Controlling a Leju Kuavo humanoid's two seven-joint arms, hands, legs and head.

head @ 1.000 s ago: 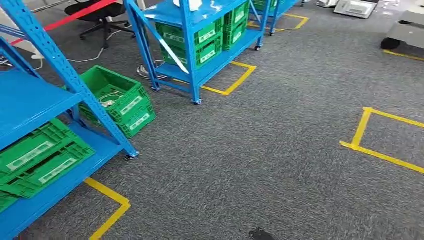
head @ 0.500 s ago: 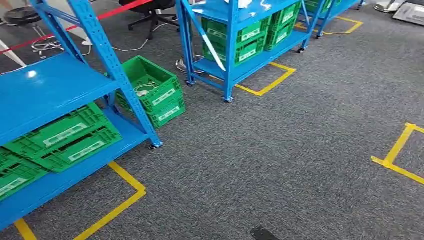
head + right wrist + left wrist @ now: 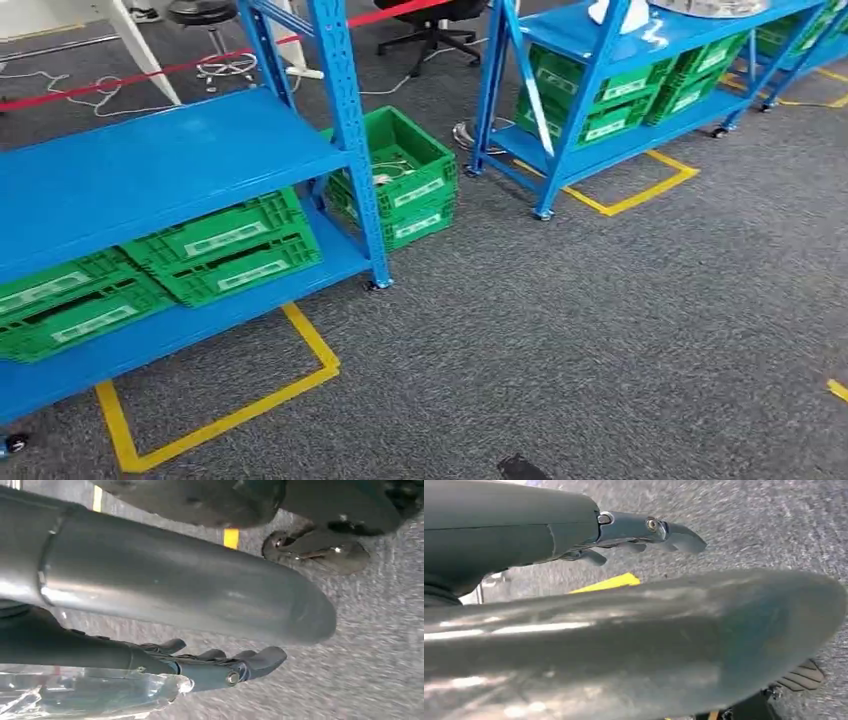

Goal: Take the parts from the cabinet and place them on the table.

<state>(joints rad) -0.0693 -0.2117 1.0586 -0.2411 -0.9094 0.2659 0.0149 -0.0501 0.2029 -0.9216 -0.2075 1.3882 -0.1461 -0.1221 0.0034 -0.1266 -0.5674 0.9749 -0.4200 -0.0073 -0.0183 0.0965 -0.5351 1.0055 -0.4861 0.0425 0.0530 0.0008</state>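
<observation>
- Down at the robot's sides, the left hand (image 3: 644,530) hangs over grey carpet with its fingers nearly straight and nothing between them.
- The right hand (image 3: 220,667) hangs likewise, fingers loosely curved. A clear, glossy thing (image 3: 90,695) lies against its palm side, and I cannot tell whether the hand holds it.
- Yellow floor tape (image 3: 220,425) frames the foot of the near blue rack (image 3: 150,165), which is cut off at the left.
- Closed green crates (image 3: 235,250) on its lower shelf lie with their long sides along the shelf. Their contents are hidden.
- Just beyond the rack's post, an open green crate (image 3: 410,190) is stacked on another on the floor. The pale parts (image 3: 385,175) inside are too small to tell which way they point.
- Farther right stands a second blue rack (image 3: 560,120) with more green crates (image 3: 600,95).
- An office chair (image 3: 430,15) is cut off at the far edge.
</observation>
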